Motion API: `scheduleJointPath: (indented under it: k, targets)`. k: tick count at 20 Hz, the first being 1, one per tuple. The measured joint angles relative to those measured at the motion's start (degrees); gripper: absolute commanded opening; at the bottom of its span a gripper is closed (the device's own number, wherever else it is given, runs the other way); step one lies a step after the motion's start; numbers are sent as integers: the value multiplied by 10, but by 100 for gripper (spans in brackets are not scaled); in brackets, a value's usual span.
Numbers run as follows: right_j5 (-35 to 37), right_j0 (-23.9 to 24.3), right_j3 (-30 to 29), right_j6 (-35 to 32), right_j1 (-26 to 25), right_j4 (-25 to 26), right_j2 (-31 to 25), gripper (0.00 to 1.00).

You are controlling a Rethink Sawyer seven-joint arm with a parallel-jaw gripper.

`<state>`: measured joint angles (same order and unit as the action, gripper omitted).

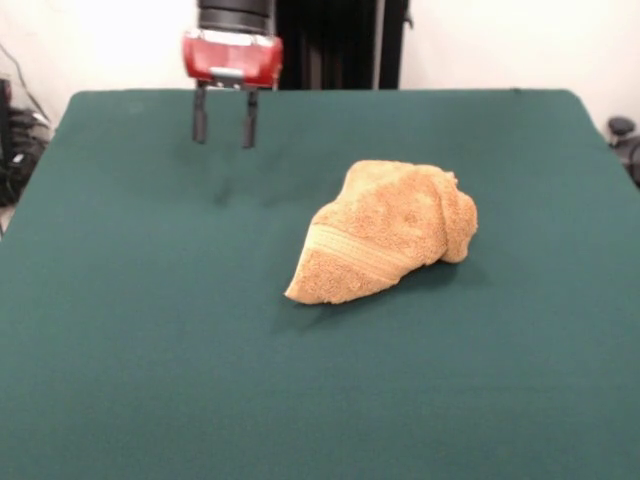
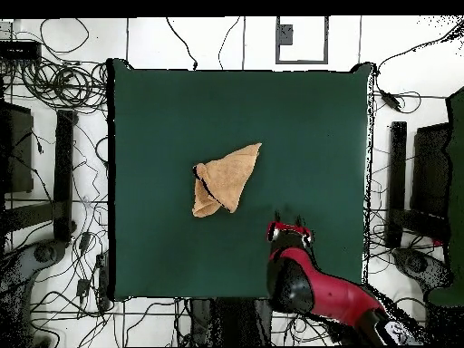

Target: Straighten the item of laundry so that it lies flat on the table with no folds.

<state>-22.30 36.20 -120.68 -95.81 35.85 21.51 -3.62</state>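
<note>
The tan-orange towel lies bunched and folded over itself near the middle of the dark green table, with a smooth stripe band showing on its near side. In the overhead view the towel forms a rough triangle. No white tag shows. My gripper hangs above the far part of the table, well to the left of the towel in the front view, with its two dark fingers apart and nothing between them. In the overhead view the gripper is below and right of the towel.
The red and black arm reaches in from the table's bottom edge in the overhead view. Cables and dark equipment lie on the floor round the table. The towel takes up only a small part of the table.
</note>
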Motion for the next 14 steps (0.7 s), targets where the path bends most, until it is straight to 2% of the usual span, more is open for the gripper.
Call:
scheduleJointPath:
  k: [6, 14]
  targets:
    - [4, 58, 0, 0, 19, 41, -37, 100]
    - [0, 60, 0, 0, 6, 74, -43, 100]
